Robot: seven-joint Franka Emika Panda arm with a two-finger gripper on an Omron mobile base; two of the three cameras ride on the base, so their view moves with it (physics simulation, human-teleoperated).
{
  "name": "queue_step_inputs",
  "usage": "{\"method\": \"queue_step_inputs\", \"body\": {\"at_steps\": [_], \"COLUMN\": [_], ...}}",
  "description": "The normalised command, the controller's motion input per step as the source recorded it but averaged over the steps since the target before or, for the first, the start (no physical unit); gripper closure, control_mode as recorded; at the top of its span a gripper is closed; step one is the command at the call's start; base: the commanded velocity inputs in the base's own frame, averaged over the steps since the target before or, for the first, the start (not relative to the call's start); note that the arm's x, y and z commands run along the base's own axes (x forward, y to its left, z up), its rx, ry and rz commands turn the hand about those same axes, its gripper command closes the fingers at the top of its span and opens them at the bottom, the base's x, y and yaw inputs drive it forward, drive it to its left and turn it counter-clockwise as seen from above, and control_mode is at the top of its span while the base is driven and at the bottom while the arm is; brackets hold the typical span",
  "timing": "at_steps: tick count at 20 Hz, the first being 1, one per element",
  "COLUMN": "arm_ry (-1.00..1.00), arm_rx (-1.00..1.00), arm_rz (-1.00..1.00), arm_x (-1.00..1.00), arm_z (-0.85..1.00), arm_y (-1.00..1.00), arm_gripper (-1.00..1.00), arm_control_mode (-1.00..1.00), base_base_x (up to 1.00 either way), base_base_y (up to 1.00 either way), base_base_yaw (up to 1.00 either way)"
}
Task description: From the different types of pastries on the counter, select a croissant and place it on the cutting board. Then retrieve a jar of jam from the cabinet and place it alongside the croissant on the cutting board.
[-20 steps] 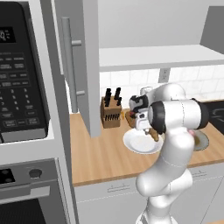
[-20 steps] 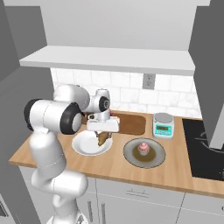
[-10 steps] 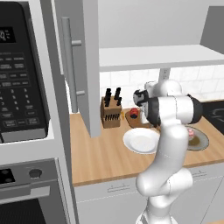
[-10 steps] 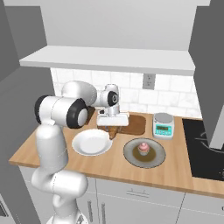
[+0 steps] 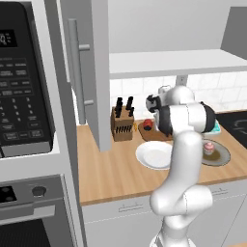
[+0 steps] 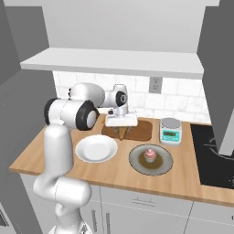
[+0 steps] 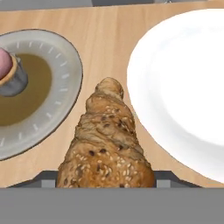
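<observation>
Gripper (image 6: 121,129) closed on the croissant (image 7: 105,148), which sits between the jaws and points outward from them. In the right base view the croissant (image 6: 121,133) hangs over the cutting board (image 6: 141,130), tip down. White plate (image 6: 96,148) and grey plate (image 6: 162,164) with cupcake (image 6: 150,154) sit on the counter (image 6: 183,176).

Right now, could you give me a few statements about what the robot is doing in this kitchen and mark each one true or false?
1. The gripper holds the croissant. True.
2. The white plate carries the croissant. False: the plate is bare.
3. The cupcake sits on the grey plate. True.
4. The croissant already lies flat on the cutting board. False: it hangs in the gripper over the board's near edge.
5. The cabinet door is shut. False: it stands open.
</observation>
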Motion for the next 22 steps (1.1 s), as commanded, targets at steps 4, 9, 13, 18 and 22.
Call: {"method": "queue_step_inputs", "body": {"at_steps": [4, 9, 13, 18, 22], "arm_ry": [0.0, 0.0, 0.0, 0.0, 0.0], "arm_rx": [0.0, 0.03, 0.01, 0.01, 0.02], "arm_rz": [0.0, 0.0, 0.0, 0.0, 0.0], "arm_x": [0.47, 0.48, 0.53, 0.58, 0.04], "arm_z": [0.0, 0.0, 0.0, 0.0, 0.0], "arm_y": [-0.04, -0.05, -0.02, 0.0, -0.01], "arm_gripper": [1.0, 1.0, 1.0, 1.0, 1.0], "arm_control_mode": [-1.0, -1.0, -1.0, -1.0, -1.0], "base_base_x": [0.0, 0.0, 0.0, 0.0, 0.0], "base_base_y": [0.0, 0.0, 0.0, 0.0, 0.0], "base_base_yaw": [0.0, 0.0, 0.0, 0.0, 0.0]}}
